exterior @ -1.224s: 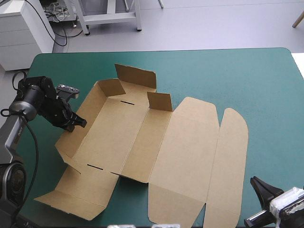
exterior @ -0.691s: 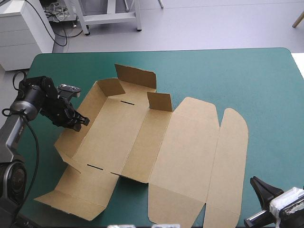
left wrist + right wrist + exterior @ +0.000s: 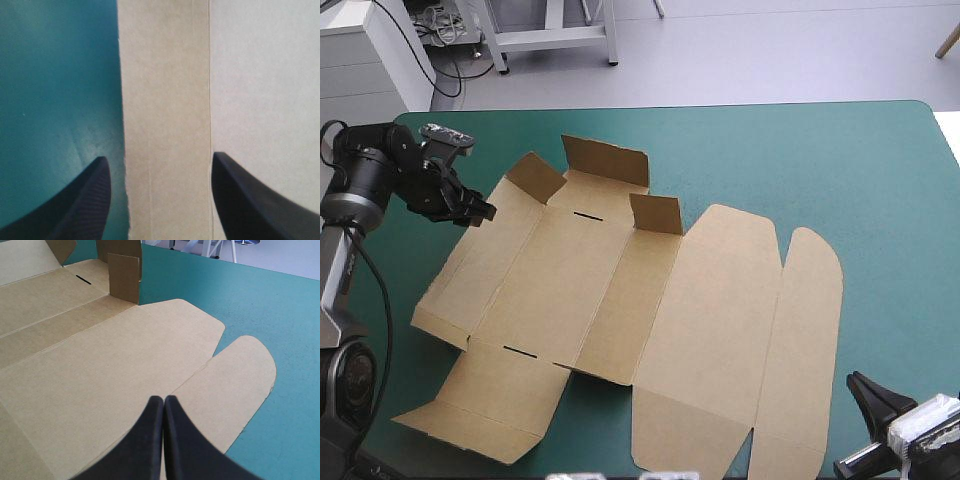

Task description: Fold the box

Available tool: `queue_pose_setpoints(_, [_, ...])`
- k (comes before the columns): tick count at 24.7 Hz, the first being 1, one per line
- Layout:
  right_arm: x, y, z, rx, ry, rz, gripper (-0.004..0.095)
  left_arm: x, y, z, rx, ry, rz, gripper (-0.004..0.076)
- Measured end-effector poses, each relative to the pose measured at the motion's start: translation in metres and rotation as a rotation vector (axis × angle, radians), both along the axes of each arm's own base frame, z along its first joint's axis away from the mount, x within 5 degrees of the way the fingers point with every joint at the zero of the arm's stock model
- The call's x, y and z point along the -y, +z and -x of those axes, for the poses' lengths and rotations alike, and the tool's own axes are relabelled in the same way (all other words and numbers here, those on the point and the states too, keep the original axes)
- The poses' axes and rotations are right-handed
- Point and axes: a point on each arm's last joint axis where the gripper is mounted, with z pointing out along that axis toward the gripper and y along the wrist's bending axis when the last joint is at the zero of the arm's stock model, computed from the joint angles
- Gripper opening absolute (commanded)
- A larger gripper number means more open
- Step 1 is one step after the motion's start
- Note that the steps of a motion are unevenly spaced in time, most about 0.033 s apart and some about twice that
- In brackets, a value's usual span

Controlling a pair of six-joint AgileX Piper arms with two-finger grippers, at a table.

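Box (image 3: 620,300) of brown board, opened out nearly flat on the teal-green cover (image 3: 770,150). Three short flaps (image 3: 655,213) upright at its far end, long side panels and rounded lid tabs lying flat.

Reaching over the box's far left corner from a bent, raised arm: left gripper (image 3: 480,212), angled down toward the board. Black fingers released and standing wide apart in the wrist view (image 3: 157,160). Between them, the box's narrow outer strip (image 3: 165,125); under one finger bare cover, under the other the wider panel. Contact with the board: cannot tell.

Low off the box's near right corner: right gripper (image 3: 862,386), fingers clenched into one point on nothing (image 3: 163,402). Just ahead of that point, the flat lid and its rounded tab (image 3: 235,375).
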Motion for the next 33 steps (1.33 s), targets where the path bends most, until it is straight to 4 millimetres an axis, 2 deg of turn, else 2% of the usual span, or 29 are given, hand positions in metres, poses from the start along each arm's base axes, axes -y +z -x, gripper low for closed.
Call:
queue_pose_setpoints(5, [0.000, 0.000, 0.000, 0.000, 0.000, 0.000, -0.0021, 0.000, 0.015, -0.002, 0.051, 0.005, 0.001, 0.0421])
queue_pose_setpoints(14, [0.000, 0.000, 0.000, 0.001, 0.000, 0.000, -0.0021, 0.000, 0.016, -0.002, 0.050, 0.004, 0.000, 0.0427])
queue_pose_setpoints(16, [0.000, 0.000, 0.000, 0.001, 0.000, 0.000, -0.0021, -0.001, 0.016, -0.002, 0.050, 0.005, -0.006, 0.0463])
queue_pose_setpoints(19, [0.000, 0.000, 0.000, 0.001, 0.000, 0.000, -0.0021, -0.002, 0.016, -0.002, 0.048, 0.006, -0.022, 0.0624])
queue_pose_setpoints(20, [0.000, 0.000, 0.000, 0.001, 0.000, 0.000, -0.0021, -0.004, 0.016, -0.002, 0.046, 0.017, -0.038, 0.0643])
queue_pose_setpoints(29, [0.000, 0.000, 0.000, 0.000, 0.000, 0.000, -0.0021, -0.013, 0.016, -0.002, 0.045, 0.087, -0.114, 0.0648])
queue_pose_setpoints(33, [0.000, 0.000, 0.000, 0.000, 0.000, 0.000, -0.0021, -0.025, 0.016, -0.001, 0.041, 0.134, -0.097, 0.0648])
